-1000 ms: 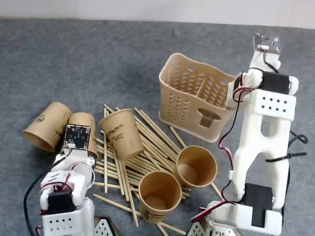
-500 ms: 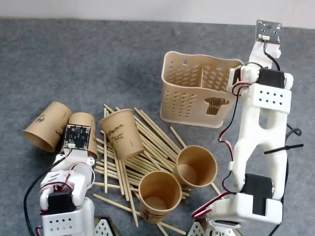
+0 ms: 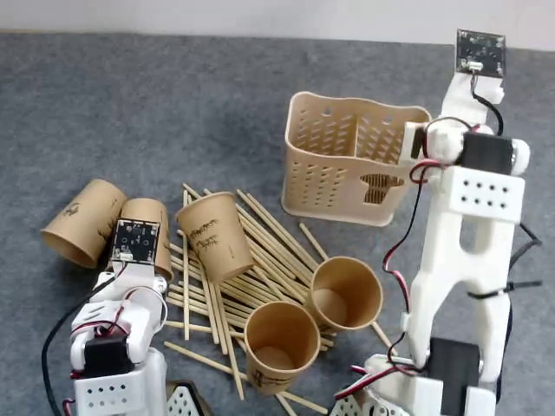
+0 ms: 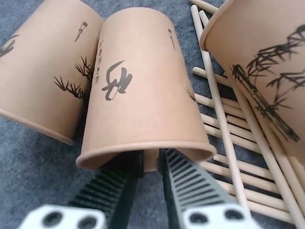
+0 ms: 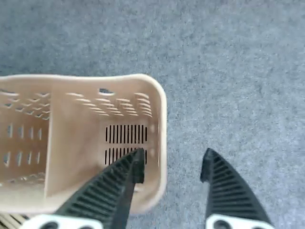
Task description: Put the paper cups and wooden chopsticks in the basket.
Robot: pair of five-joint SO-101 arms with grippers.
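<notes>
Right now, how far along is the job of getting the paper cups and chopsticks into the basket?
Done: nothing; the basket stands upright but looks empty. In hand: the left gripper has its fingers in the mouth of a lying paper cup, and the right gripper, open, straddles the basket's end wall. Remaining: all five paper cups and the wooden chopsticks on the carpet.

The high view looks steeply down on the basket [image 3: 334,178] and the chopsticks [image 3: 270,241] near it. The right wrist view faces down, close above the basket's [image 5: 153,119] end wall. The left wrist view sits low, very near 1 lying cup [image 4: 143,95] well apart from the basket. The high view takes in those 2 spots.
</notes>
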